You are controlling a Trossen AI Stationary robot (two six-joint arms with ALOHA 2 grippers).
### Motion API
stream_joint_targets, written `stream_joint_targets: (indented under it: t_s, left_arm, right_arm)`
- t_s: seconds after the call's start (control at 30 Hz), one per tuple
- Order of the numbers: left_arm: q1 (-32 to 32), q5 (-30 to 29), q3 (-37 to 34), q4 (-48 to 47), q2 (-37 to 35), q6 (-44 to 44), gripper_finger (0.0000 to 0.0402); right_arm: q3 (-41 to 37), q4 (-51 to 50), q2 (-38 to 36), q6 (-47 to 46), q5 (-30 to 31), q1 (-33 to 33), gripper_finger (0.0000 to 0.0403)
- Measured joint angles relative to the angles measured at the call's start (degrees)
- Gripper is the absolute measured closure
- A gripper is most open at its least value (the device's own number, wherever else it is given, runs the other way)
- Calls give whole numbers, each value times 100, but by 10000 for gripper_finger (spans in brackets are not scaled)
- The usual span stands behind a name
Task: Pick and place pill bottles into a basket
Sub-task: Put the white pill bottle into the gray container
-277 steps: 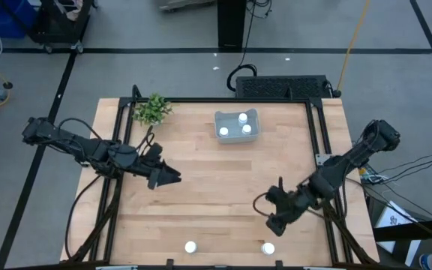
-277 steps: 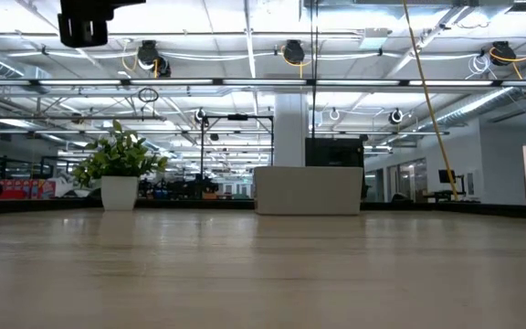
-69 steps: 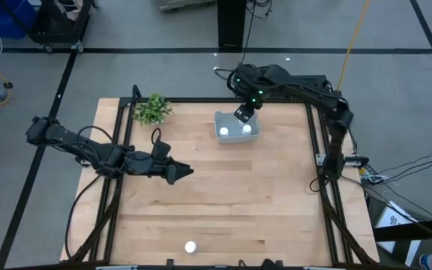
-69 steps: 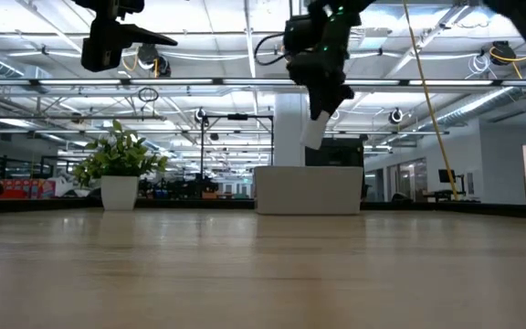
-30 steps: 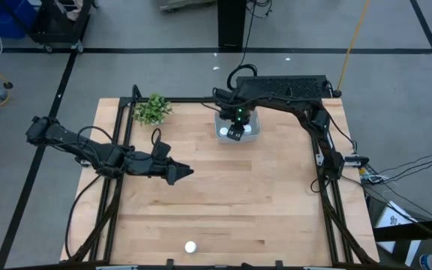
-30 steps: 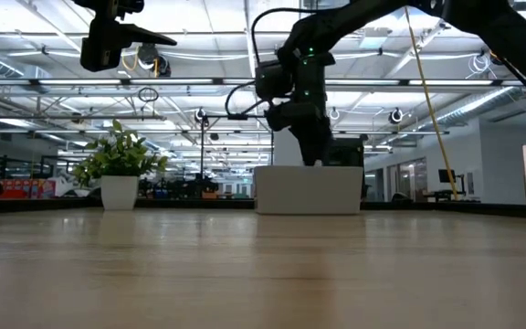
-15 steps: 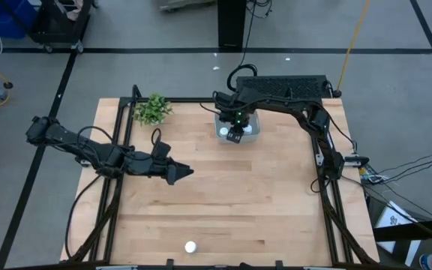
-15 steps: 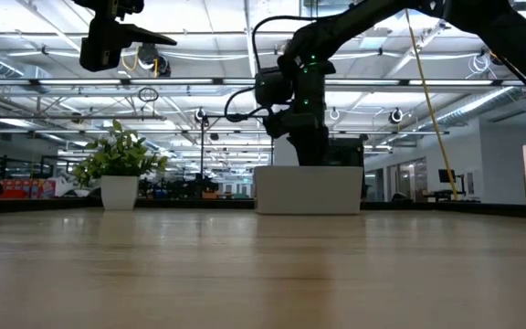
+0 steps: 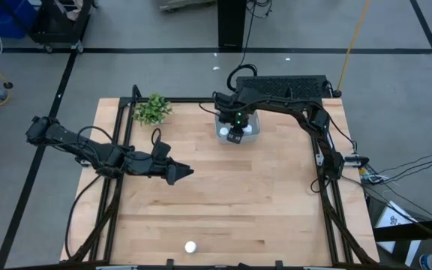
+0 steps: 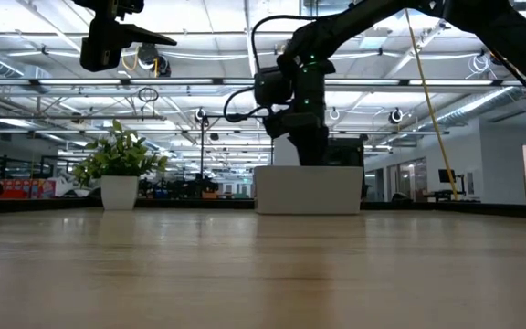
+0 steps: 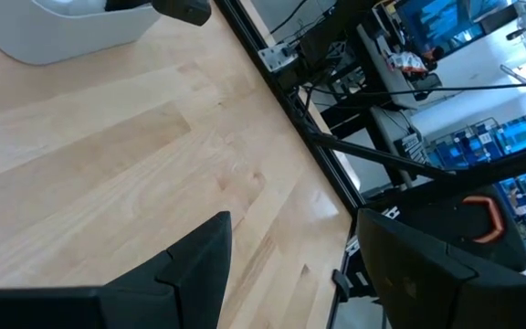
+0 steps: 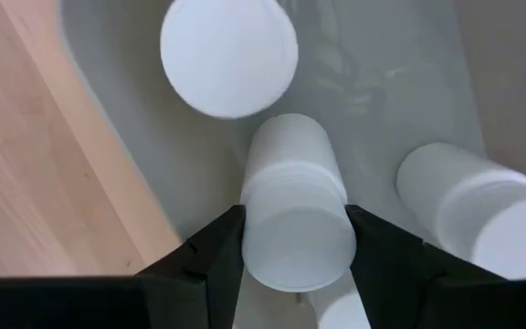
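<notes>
In my right wrist view I see one pill bottle (image 12: 295, 206) clamped between the two dark fingers (image 12: 210, 260) of the right claw (image 12: 295, 247), and it is inside the basket (image 12: 144, 164), low between the pale walls. Three other bottles are in the basket with it: one (image 12: 229, 57) stands upright and shows me its round cap, and another (image 12: 468, 215) is just beside the held bottle. From the high view, the basket (image 9: 255, 129) sits at the far middle of the table (image 9: 223, 195), and the right claw (image 9: 235, 135) is directly over it, so most of the bin is covered by the arm. One more bottle (image 9: 190, 246) stands alone near the front edge of the table, well apart from the basket. The left claw (image 9: 180, 172) hangs above the left-middle part of the table, and in its wrist view the fingers (image 11: 190, 274) are apart with only bare wood between them. A small green plant (image 9: 151, 109) is at the far left corner of the table.
</notes>
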State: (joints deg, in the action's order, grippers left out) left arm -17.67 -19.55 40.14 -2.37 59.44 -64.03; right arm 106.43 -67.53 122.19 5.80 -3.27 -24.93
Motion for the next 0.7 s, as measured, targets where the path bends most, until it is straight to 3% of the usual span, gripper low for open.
stream_joint_targets:
  t_s: [0.7]
  left_arm:
    - [2,2,-2,4,0,-42,158]
  right_arm:
    - [0,-629,0,-52,18,-26,249]
